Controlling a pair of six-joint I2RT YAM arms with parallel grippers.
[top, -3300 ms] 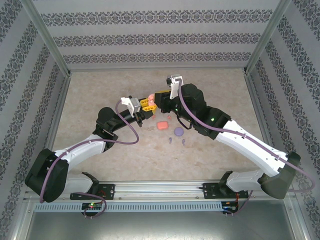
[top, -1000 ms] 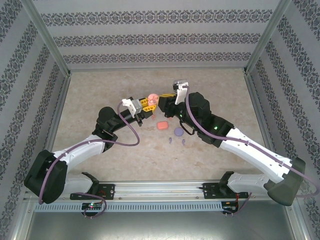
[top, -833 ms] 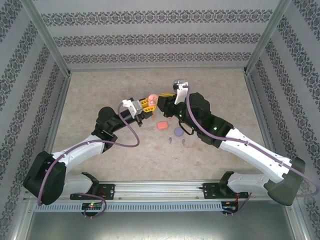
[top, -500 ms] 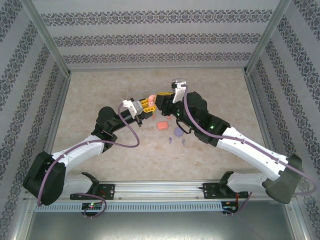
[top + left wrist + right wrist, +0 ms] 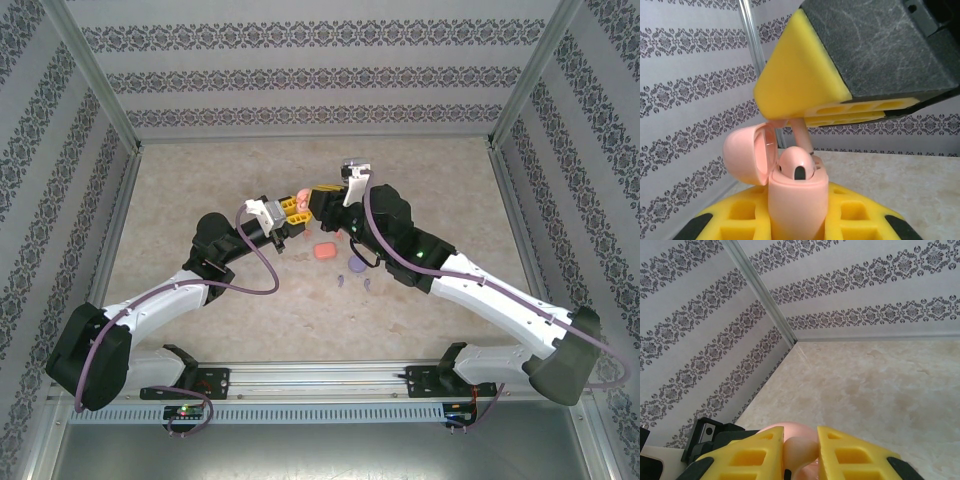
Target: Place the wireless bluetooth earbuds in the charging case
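In the left gripper [image 5: 797, 220], closed tight from both sides: a small salmon-pink plastic charging case [image 5: 797, 200], upright, with its rounded lid [image 5: 746, 156] swung open to the left. Inside one socket, a salmon-pink earbud [image 5: 796, 164], seated. Directly above, the right gripper [image 5: 800, 452], open only a little and pinching a second salmon-pink earbud [image 5: 799, 446], stem pointing down toward the case; cannot tell whether touching it. Nearer the arms, lying on the beige marble-patterned table [image 5: 200, 180]: a closed pink case [image 5: 324, 250], a roundish purple case [image 5: 357, 264] and two tiny purple earbuds [image 5: 342, 279], all near each other. Around the table, white walls with dark ornament bands [image 5: 320, 75] and grey metal frame posts [image 5: 95, 85].
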